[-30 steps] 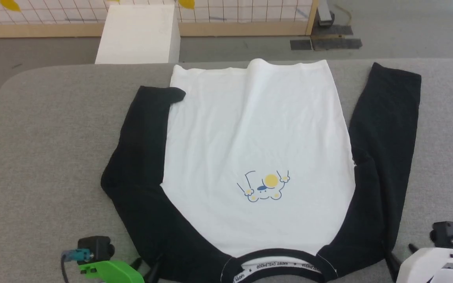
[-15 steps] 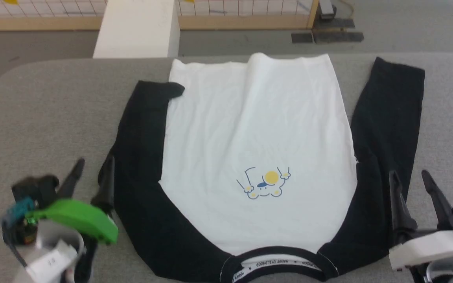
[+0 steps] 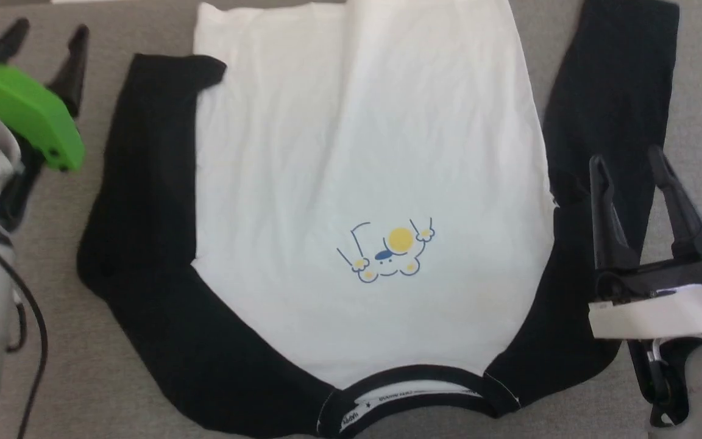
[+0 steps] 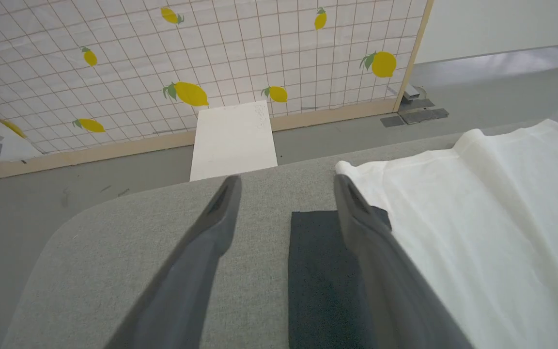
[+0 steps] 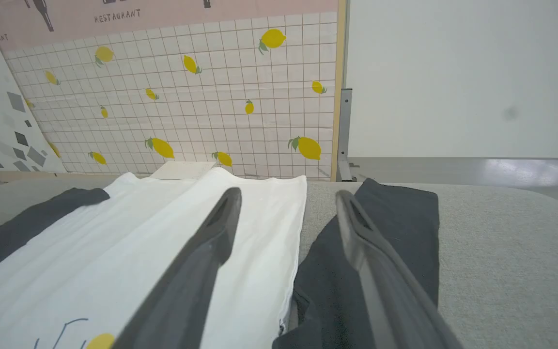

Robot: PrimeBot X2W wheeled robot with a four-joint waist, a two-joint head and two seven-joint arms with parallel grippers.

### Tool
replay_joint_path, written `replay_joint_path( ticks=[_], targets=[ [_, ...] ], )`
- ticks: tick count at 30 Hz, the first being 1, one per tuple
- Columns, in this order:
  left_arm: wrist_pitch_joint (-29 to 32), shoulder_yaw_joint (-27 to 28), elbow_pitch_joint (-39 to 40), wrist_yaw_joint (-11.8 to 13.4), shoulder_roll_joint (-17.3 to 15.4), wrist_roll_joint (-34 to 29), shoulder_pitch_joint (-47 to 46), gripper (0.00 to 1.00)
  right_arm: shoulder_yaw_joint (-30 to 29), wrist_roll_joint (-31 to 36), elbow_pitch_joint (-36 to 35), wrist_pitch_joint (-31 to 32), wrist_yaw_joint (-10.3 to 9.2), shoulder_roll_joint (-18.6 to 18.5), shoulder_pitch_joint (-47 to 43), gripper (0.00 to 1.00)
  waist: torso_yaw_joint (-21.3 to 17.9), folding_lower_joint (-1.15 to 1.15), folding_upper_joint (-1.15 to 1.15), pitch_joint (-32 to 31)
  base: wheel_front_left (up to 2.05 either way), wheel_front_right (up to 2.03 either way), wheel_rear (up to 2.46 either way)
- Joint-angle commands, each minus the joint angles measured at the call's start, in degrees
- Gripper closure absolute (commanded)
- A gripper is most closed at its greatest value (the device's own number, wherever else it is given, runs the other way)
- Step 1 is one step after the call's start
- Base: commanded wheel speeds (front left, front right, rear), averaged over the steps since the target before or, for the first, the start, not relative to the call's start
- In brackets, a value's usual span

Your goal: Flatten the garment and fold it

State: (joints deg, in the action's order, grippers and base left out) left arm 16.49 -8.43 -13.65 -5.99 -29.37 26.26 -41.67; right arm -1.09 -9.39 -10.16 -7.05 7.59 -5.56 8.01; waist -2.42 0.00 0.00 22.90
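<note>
Grey table (image 3: 95,396) is covered by the shirt (image 3: 357,152), laid chest-up with the collar nearest, so flattening is judged nearly done. Beside the left sleeve (image 3: 144,183) the left gripper (image 3: 52,27) is held apart, and the right gripper (image 3: 626,155) is spread over the right sleeve (image 3: 607,79). Left wrist: empty jaws are poised by the cuff. Right wrist: parted jaws are lined up over the gap between sleeve and body, likely for a sleeve fold.

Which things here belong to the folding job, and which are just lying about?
Job: shirt, spread on the table; left gripper and right gripper, both open and holding nothing.
Just around: white box and lemon-print screen, both beyond the table.
</note>
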Motion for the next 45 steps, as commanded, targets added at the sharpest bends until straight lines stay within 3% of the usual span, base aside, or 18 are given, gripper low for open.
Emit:
replay_joint_path(
  ticks=[1,4,5,9,18,20,21,27,36,45],
  targets=[
    [1.9,-0.3,-1.4,-0.2,-0.5,0.1,-2.6,0.00,0.3,0.7,-0.6,0.0,-0.10,0.0,1.2,0.00,-4.4,0.00,0.00,6.9,0.00,0.00,0.00],
    [6.7,-0.2,-4.4,0.1,-1.4,0.8,-7.4,0.00,1.5,0.5,-1.5,0.3,-0.10,0.4,2.8,0.00,-6.3,0.00,0.00,9.3,0.00,0.00,0.00],
    [12.0,0.3,-6.6,1.1,-2.1,2.2,-10.2,0.00,2.0,0.3,-1.7,0.4,-0.10,0.8,3.7,0.00,-7.6,0.00,0.00,11.0,0.00,0.00,0.00],
    [22.0,0.5,-8.5,5.5,-4.1,1.9,-11.9,0.00,3.3,0.1,-1.6,0.9,-0.10,1.1,4.1,0.00,-9.2,0.00,0.00,12.8,0.00,0.00,0.00],
    [32.5,1.0,-6.4,11.2,-5.4,2.9,-9.0,0.00,4.2,-0.6,-0.5,0.2,-0.10,1.5,4.9,0.00,-10.0,0.00,0.00,13.9,0.00,0.00,0.00],
    [32.9,0.9,-5.5,11.8,-5.6,2.6,-8.0,0.78,4.2,-0.7,-0.3,0.4,-0.10,1.4,5.0,0.00,-9.9,0.00,0.00,13.8,0.00,0.00,0.00],
    [33.0,0.9,-5.2,12.1,-5.7,2.5,-7.6,1.00,4.2,-0.8,-0.1,0.5,-0.10,1.4,5.1,0.00,-9.7,0.00,0.00,13.7,0.00,0.00,0.00],
    [26.0,2.8,-3.7,13.0,-5.8,2.2,-5.9,1.00,3.7,-0.8,0.6,1.0,-0.10,0.8,5.3,0.00,-7.9,0.00,0.00,10.9,0.00,0.00,0.00],
    [11.8,9.4,-0.5,13.4,-7.1,3.4,1.9,1.00,2.2,-1.0,1.4,2.4,-0.10,0.1,3.0,0.00,-2.9,0.00,0.00,0.7,0.00,0.00,0.00],
    [7.2,15.5,9.6,14.5,-8.7,5.0,16.3,1.00,0.0,-1.3,0.2,4.2,-0.10,0.7,-2.3,0.00,2.1,0.00,0.00,-7.5,0.00,0.00,0.00]
  ],
)
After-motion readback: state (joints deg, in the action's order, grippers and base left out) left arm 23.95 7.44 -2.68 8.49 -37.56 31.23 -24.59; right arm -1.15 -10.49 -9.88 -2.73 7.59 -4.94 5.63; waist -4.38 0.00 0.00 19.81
